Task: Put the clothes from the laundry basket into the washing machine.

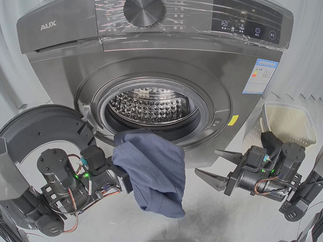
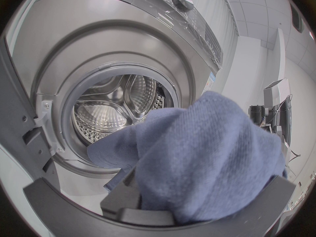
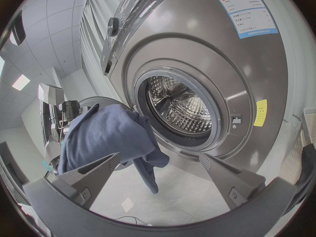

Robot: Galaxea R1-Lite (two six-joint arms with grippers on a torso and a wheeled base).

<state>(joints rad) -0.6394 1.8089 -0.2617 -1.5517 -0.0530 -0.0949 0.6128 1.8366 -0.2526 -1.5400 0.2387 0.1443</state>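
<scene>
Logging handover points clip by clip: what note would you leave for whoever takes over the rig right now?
Left gripper: shut on the blue garment, held at the lower rim of the washing machine opening; most of it hangs outside.
Right gripper: fingers open, empty, beside the laundry basket.
Done: door open, blue garment out of the basket.
Left: drum looks empty; push the blue garment in, then fetch the dark garment from the basket.

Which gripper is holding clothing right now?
The left gripper: shut on the blue garment in front of the drum opening. The right gripper is open and empty, near the laundry basket.
</scene>
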